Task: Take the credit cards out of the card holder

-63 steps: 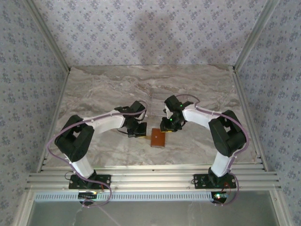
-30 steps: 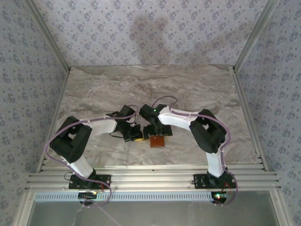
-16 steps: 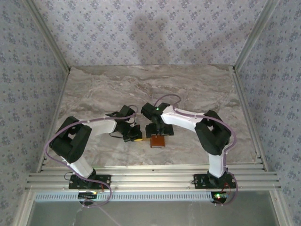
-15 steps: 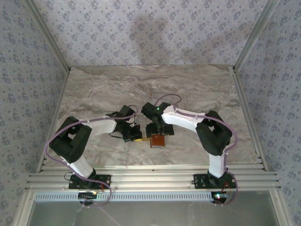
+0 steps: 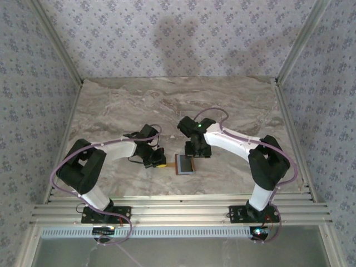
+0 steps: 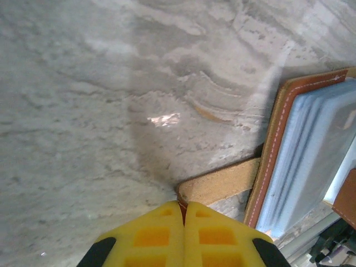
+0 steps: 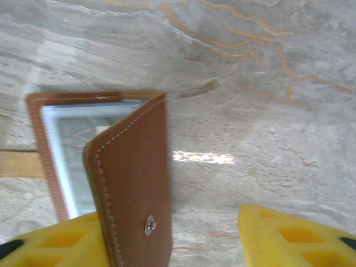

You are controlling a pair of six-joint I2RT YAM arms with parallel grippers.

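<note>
Card holder [image 5: 185, 164] on desk [image 5: 122, 105] between arms, half open, flap [image 7: 130, 178] upright. Left fingers [image 6: 156, 236] pinched shut on strap [image 6: 222, 183]; right fingers [image 7: 283, 228] apart, straddling flap. Credit cards [image 7: 72, 139] sleeved inside, probably light, stiff, slick: best pinched at an exposed edge.

card holder [image 7: 130, 183] cut off below, pockets [image 7: 69, 144] blurred

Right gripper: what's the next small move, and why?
Probably close the right gripper onto the raised cover of the brown leather-look bifold card holder and fold it fully back. The cover stands half-open between its spread jaws, the left gripper pinches the tan strap, and the grey-blue card sleeves are half hidden.
</note>
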